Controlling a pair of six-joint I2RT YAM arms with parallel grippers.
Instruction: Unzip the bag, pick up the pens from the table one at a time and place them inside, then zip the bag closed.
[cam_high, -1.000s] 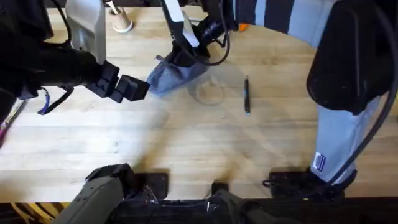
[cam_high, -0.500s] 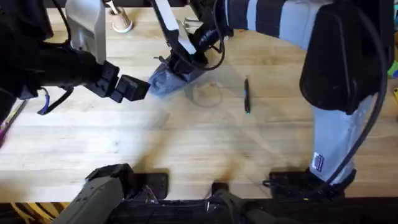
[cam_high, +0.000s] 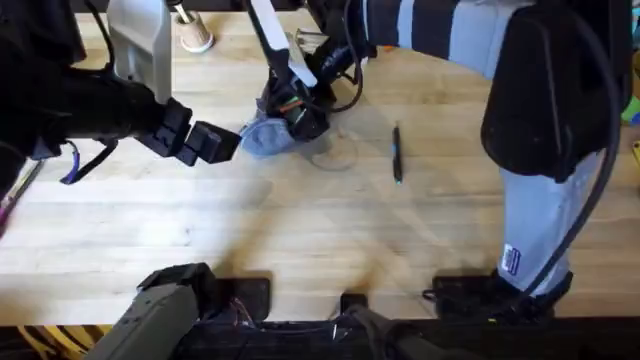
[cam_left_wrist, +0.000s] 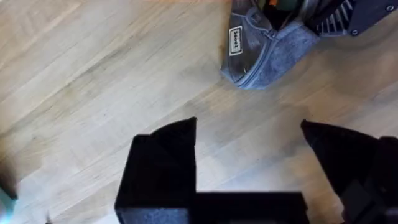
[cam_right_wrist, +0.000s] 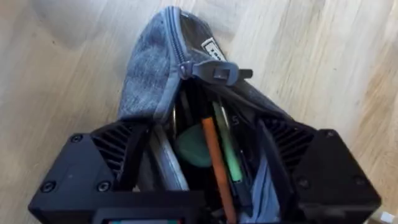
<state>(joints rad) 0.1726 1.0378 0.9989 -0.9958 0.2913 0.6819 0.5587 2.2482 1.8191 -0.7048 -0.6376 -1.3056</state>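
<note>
While the overhead view shows the bag (cam_high: 265, 137) as a small grey-blue lump on the table (cam_high: 300, 230), the right wrist view looks right into its open mouth. Inside sit an orange pen (cam_right_wrist: 214, 163), a green pen (cam_right_wrist: 228, 155) and something round and teal. The zipper pull (cam_right_wrist: 217, 72) lies across the far end of the opening. The right gripper (cam_right_wrist: 205, 180) has its two fingers spread wide, one on each side of the bag's mouth, pressing on the fabric. From above, the right arm reaches from the lower right across the far side of the table and bends down onto the bag.

A dark pen (cam_high: 397, 153) with a blue middle lies on the table, well to the right of the bag.

The left gripper (cam_left_wrist: 249, 155) hangs over bare wood just left of the bag, fingers apart and holding nothing. The left wrist view shows a small white label (cam_left_wrist: 235, 41) on the bag's end.
</note>
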